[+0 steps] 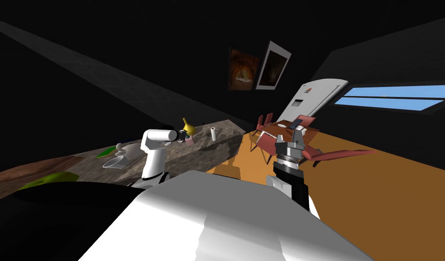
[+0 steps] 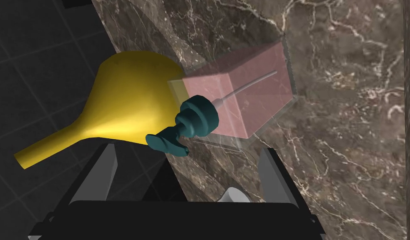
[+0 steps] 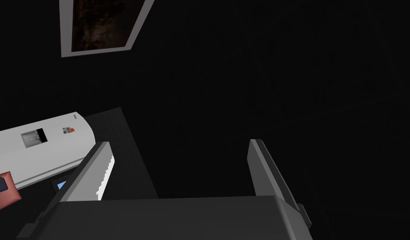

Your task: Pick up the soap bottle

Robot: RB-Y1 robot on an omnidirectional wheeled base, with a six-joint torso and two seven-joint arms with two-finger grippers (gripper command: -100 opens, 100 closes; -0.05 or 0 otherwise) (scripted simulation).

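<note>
**Hovering right at the soap bottle, nothing grabbed yet**

Head view first. The left arm (image 1: 155,152) reaches out over a long, dark brown marble counter (image 1: 208,148). The left jaws sit right at a clear, square soap bottle with pink liquid inside (image 1: 190,140). That soap bottle stands on the counter near one long edge, just beside a yellow, long-necked vase (image 1: 188,127). Further along the counter a small white cylinder (image 1: 213,133) stands upright, well apart from both. On the arm's other side there's a white sink with a faucet (image 1: 118,158). The right arm (image 1: 291,176) is raised off to the right above the orange-brown floor (image 1: 375,195). The right jaws point up toward a reddish dining table (image 1: 287,129) and a white fridge (image 1: 316,95).

Left wrist view: the left jaws are released, with both light grey fingers (image 2: 106,166) spread wide and touching nothing. The soap bottle (image 2: 245,96) lies just ahead of them, with its teal pump head (image 2: 195,118) nearest. The pump's nozzle sits roughly midway between the two fingertips. A thin tube shows through the pink liquid. The yellow vase (image 2: 129,98) is right against the bottle on one side, and I can't tell if they actually touch. Marble counter (image 2: 350,104) runs underneath.

Right wrist view: the right jaws are also released, fingers (image 3: 95,171) well apart and holding nothing.
</note>
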